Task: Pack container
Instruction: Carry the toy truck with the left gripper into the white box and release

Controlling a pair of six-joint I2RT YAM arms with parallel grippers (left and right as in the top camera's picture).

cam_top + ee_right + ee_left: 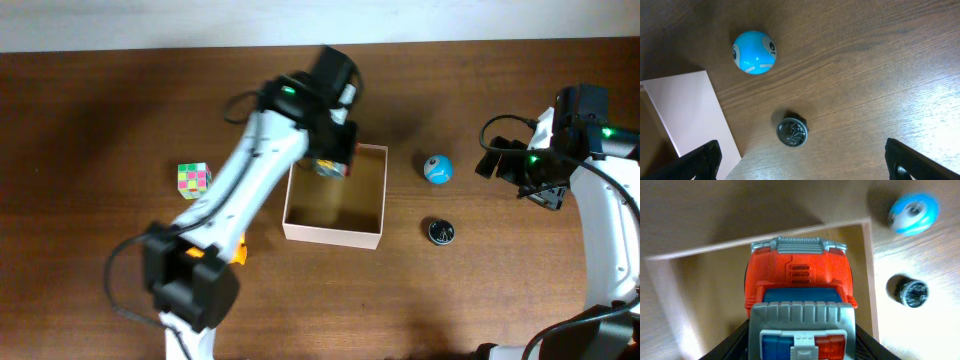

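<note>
Two tools: left tool point(802, 330) grips orange truck point(800, 290) nose-down over the upward-facing container point(333, 237), right tool point(802, 150) spread empty.

Nothing legible anywhere. The orange toy truck point(799, 287) shows only moulded grille bars and vents, no lettering. The blue ball point(754, 52) carries white and dark markings, no words. The black disc point(792, 132) has a pattern too small to read.
</note>
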